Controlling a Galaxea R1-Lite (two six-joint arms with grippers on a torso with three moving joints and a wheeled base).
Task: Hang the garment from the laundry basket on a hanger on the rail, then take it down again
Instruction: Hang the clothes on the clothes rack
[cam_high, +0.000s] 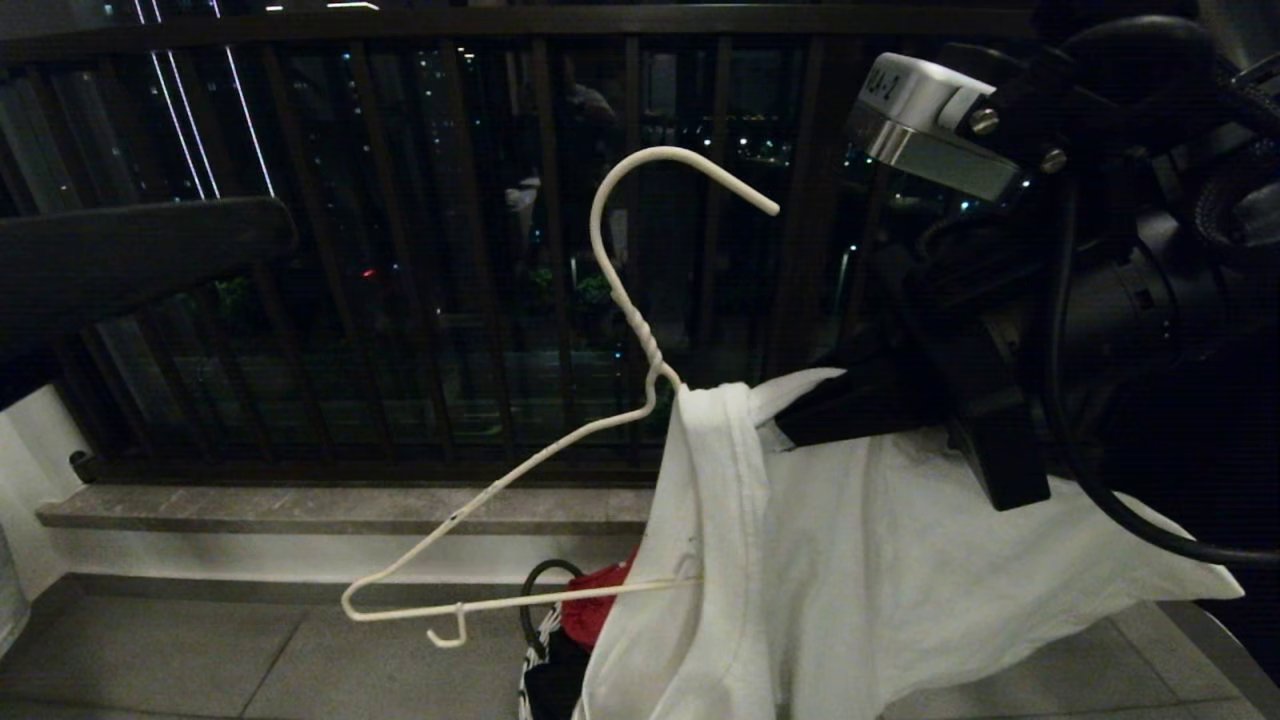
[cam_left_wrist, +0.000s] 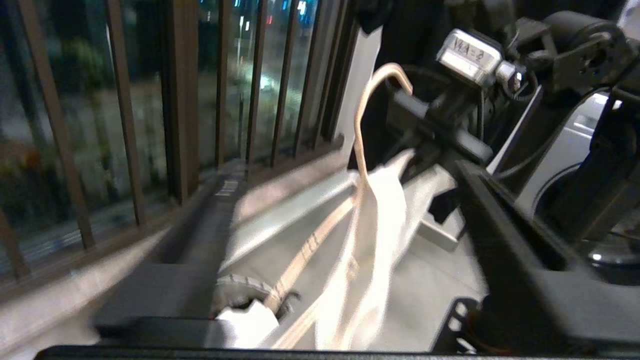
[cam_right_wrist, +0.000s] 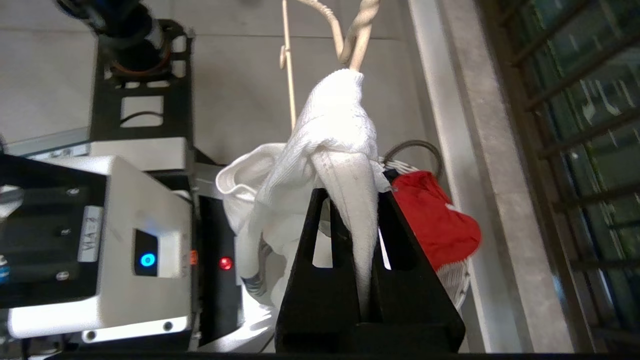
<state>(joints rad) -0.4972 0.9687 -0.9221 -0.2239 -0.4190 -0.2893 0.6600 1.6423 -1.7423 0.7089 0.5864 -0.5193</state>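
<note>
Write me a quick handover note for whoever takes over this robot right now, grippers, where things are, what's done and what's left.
Right gripper: shut on the T-shirt where it drapes over one shoulder of the hanger, held up before the railing.
Left gripper: open, empty, off to the left.
Basket: on the floor below, red cloth inside.
Done: shirt out of the basket, partly on the hanger.
Left: finish dressing the hanger, hang it up.

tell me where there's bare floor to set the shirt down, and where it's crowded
Bare grey floor tiles lie left of the laundry basket, below the stone ledge. Crowded: the basket holds a red cloth, and above it the right end effector pinches the garment draped on the hanger.
</note>
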